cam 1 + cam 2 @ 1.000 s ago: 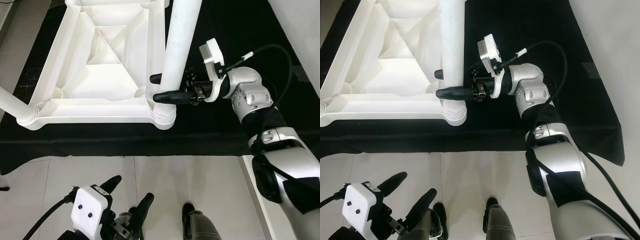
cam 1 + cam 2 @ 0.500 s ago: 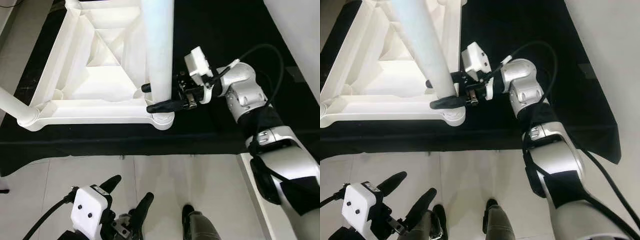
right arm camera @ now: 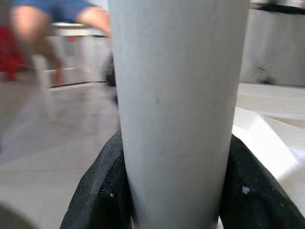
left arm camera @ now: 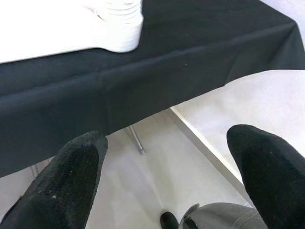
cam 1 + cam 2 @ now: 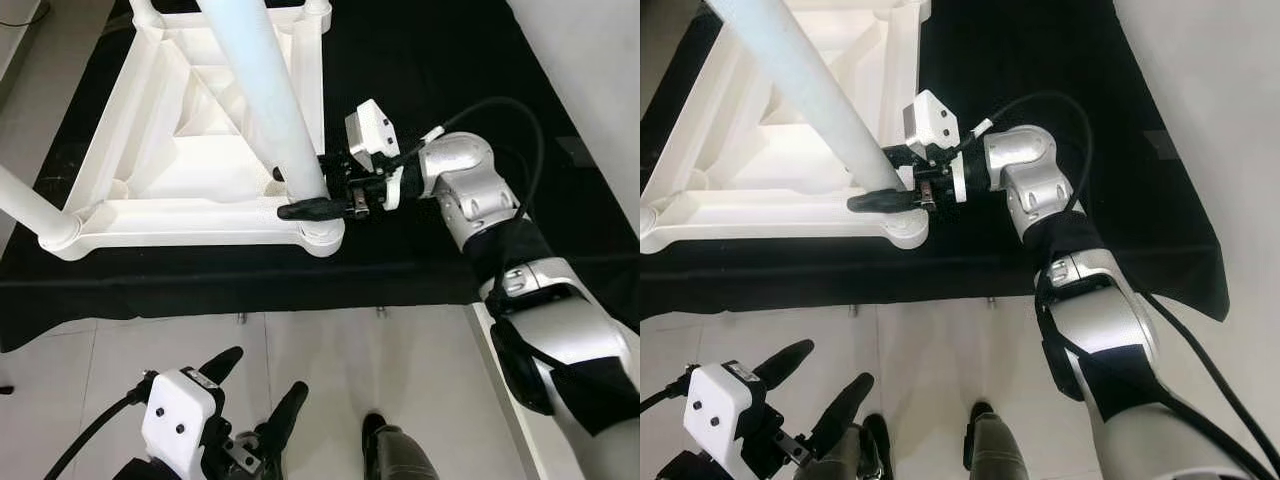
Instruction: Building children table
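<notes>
The white table top (image 5: 190, 215) lies upside down on a black cloth (image 5: 420, 60). My right gripper (image 5: 285, 193) is shut on a white table leg (image 5: 265, 100) just above the near right corner socket (image 5: 322, 237). The leg's lower end is at that socket and it leans up toward the left. In the right wrist view the leg (image 3: 176, 109) stands tight between both black fingers (image 3: 102, 191). A second leg (image 5: 25, 205) sticks out of the near left corner. My left gripper (image 5: 258, 385) hangs open at about table height in front of the table, its fingers (image 4: 71, 176) wide apart with nothing between them.
The black cloth's front edge (image 5: 250, 300) hangs over a pale tiled floor (image 5: 400, 360). My feet (image 5: 390, 450) stand close to it. A white wall (image 5: 600, 60) runs along the right. Behind the leg a seated person's legs (image 3: 28, 24) appear blurred.
The right gripper has moved left toward the corner socket with the leg in it. The leg's top has swung from leaning right to leaning left. The left arm stays put.
</notes>
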`<state>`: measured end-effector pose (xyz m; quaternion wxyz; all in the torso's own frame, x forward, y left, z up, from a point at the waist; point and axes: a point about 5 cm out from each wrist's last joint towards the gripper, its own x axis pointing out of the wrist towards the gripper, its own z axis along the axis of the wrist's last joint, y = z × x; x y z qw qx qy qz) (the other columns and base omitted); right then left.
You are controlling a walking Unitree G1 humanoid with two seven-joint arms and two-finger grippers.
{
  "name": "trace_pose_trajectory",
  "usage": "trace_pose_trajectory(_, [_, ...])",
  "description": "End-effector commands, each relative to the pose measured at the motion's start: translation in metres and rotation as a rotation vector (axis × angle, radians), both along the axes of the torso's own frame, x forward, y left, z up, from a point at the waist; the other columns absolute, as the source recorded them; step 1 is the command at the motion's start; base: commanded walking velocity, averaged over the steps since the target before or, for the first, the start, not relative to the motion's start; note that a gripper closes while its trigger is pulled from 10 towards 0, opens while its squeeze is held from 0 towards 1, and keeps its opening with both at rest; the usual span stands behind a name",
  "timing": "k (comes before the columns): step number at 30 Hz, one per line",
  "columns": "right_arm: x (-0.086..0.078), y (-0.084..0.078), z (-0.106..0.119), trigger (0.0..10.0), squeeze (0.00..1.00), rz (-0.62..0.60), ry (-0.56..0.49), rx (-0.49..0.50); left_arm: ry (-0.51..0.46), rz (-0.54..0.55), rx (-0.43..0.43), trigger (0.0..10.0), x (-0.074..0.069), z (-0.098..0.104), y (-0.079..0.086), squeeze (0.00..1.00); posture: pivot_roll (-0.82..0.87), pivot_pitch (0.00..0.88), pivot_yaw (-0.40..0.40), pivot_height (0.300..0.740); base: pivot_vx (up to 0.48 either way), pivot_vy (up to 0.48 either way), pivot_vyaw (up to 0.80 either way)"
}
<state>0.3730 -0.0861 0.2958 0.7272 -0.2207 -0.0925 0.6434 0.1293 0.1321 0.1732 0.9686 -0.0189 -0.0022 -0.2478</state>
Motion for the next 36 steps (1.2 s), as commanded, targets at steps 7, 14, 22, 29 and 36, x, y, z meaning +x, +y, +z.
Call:
trace_pose_trajectory(7, [0.017,-0.034,-0.046,10.0,0.00,-0.388,0.173,0.003,0.022,0.005,0.001,10.0,-0.002,-0.004,0.000,0.00,0.02,0.391,0.006,0.740,0.000,0.000,0.00])
trace_pose_trajectory(14, [0.013,-0.045,-0.059,10.0,0.00,-0.550,0.199,0.068,0.023,0.005,0.001,10.0,-0.002,-0.004,0.001,0.00,0.01,0.391,0.016,0.740,0.000,0.000,0.00])
trace_pose_trajectory(22, [0.010,-0.044,-0.064,10.0,0.00,-0.692,0.200,0.104,0.025,0.005,0.005,10.0,-0.001,-0.005,0.003,0.00,0.01,0.384,0.017,0.740,0.000,0.000,0.00])
trace_pose_trajectory(29, [0.006,-0.035,-0.053,10.0,0.00,-0.690,0.177,0.189,0.022,0.008,0.006,10.0,0.000,-0.005,0.002,0.00,0.01,0.386,0.013,0.740,0.000,0.000,0.00])
trace_pose_trajectory(36, [-0.005,-0.023,-0.019,10.0,0.00,-0.457,0.109,0.345,0.020,0.010,0.005,10.0,0.001,-0.006,0.002,0.00,0.01,0.383,0.010,0.740,0.000,0.000,0.00])
